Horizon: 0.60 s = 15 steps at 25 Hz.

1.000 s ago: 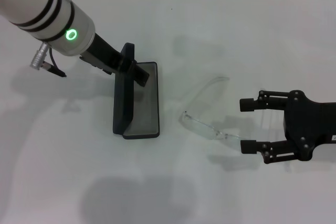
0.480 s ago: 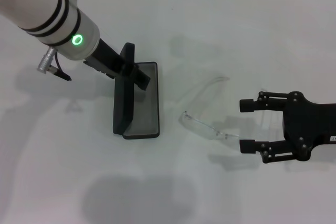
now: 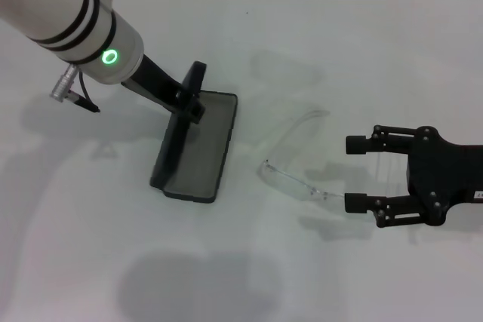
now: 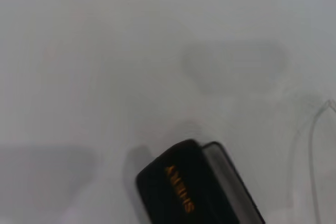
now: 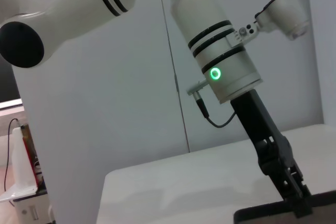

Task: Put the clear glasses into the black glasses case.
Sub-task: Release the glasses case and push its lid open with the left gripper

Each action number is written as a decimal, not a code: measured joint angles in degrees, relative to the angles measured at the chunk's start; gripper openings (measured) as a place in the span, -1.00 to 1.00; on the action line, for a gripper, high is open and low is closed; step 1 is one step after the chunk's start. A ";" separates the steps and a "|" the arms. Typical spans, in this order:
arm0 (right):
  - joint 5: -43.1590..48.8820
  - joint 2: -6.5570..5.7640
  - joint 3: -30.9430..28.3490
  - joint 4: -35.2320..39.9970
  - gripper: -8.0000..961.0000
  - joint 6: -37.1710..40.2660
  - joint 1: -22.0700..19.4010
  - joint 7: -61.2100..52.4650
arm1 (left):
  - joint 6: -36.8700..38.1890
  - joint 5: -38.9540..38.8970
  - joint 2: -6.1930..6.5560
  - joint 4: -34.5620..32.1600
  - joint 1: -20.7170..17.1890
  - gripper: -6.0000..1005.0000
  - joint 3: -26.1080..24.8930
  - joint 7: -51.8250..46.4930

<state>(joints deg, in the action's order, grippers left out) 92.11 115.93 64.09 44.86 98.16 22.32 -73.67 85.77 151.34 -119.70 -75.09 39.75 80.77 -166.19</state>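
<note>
The black glasses case point(image 3: 195, 147) lies open on the white table point(image 3: 317, 28), left of centre, its lid standing up from the grey-lined tray; orange "SHERY" lettering shows on the lid in the left wrist view. The left gripper point(image 3: 192, 103) is closing on the top edge of that lid. The right gripper point(image 3: 361, 173), its 2 fingers spread wide, hovers low at the right side. The clear glasses point(image 3: 296, 162) rest on the table between case and right gripper, one end just beside the lower finger point(image 3: 356, 203).
</note>
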 joint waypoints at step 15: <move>-2.06 -0.05 -0.11 -1.21 0.67 -0.36 -0.05 1.48 | -1.58 4.11 0.04 -0.93 0.05 -0.51 0.06 5.70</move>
<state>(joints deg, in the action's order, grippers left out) 90.05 115.88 63.98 43.65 97.80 22.27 -72.19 84.19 155.46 -119.66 -76.01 39.80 80.84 -160.49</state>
